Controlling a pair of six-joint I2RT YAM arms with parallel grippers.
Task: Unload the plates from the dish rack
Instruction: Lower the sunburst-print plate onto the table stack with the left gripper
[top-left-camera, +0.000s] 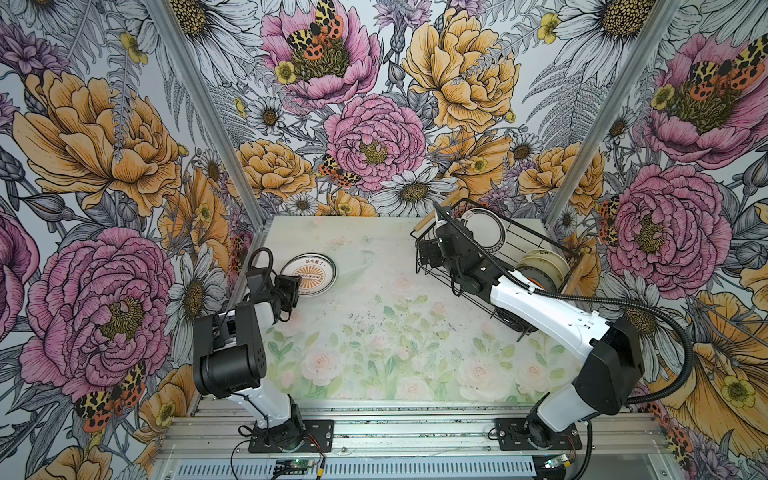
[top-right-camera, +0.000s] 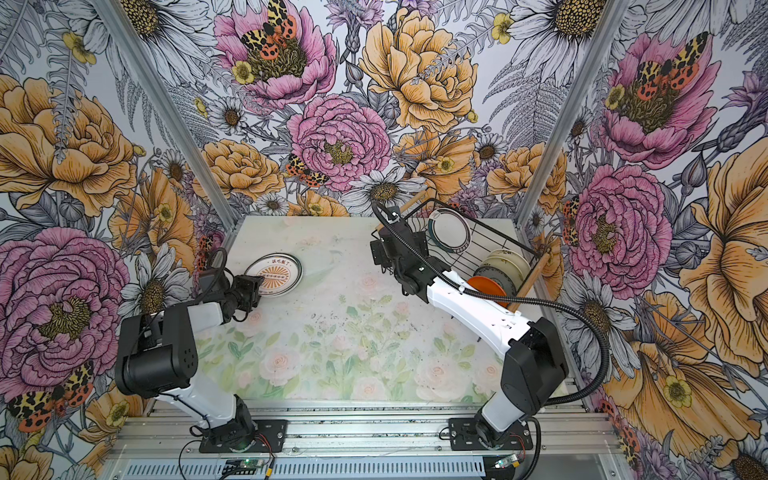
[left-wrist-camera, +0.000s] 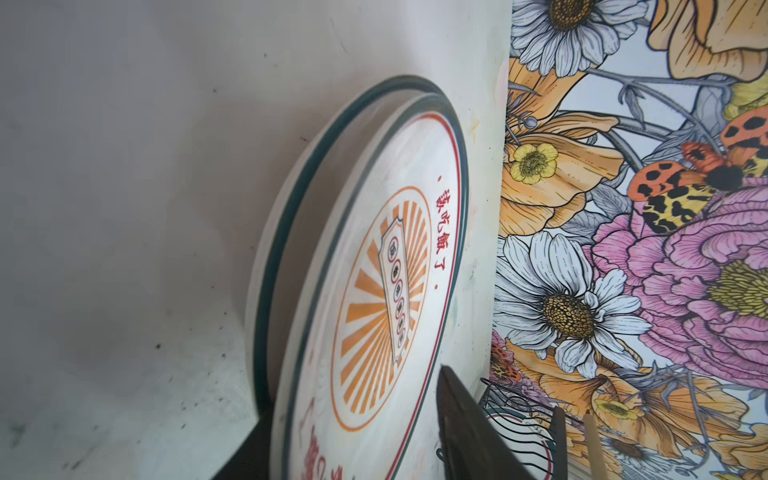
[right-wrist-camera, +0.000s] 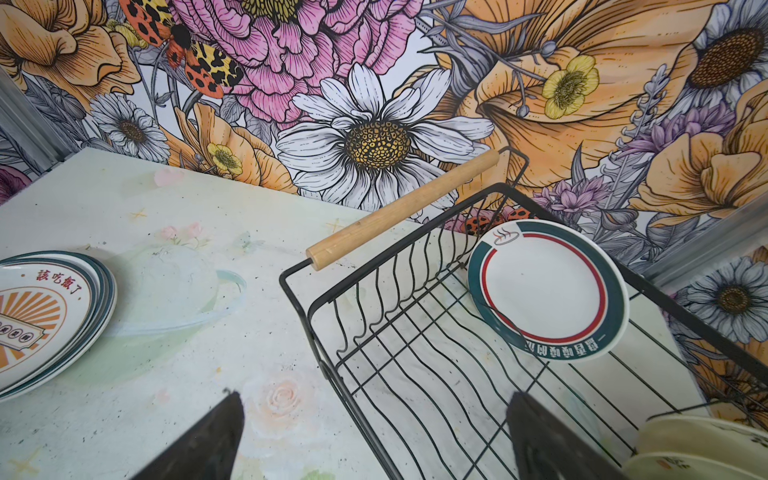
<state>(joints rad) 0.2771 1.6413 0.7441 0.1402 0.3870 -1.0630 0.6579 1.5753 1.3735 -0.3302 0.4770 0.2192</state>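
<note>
Setting a plate down looks to be the step in hand: the left gripper (top-left-camera: 293, 291) is at the stack of plates (top-left-camera: 309, 274) lying flat on the table (top-left-camera: 374, 332), well left of the dish rack (right-wrist-camera: 415, 345). Its fingers (left-wrist-camera: 461, 415) stand part-way apart either side of the rim of the sunburst plate (left-wrist-camera: 374, 291) on top; whether they press on it I cannot tell. The right gripper (right-wrist-camera: 374, 440) hangs spread wide and empty above the rack's left wall, near the wooden handle (right-wrist-camera: 403, 208). One finger is over the table and one over bare wires. Inside the rack a ringed white plate (right-wrist-camera: 544, 291) leans at the far side, and cream plates (top-left-camera: 540, 262) and an orange plate (top-right-camera: 488, 289) stand at its right end, so much remains. Next, I judge, the left arm should back off level from the rim without dragging the stack, while the right reaches along the rack for the ringed plate's rim. The rack's wires and handle hem that reach, and walls stand close behind and right of the rack. Open table lies left of and in front of it.
</note>
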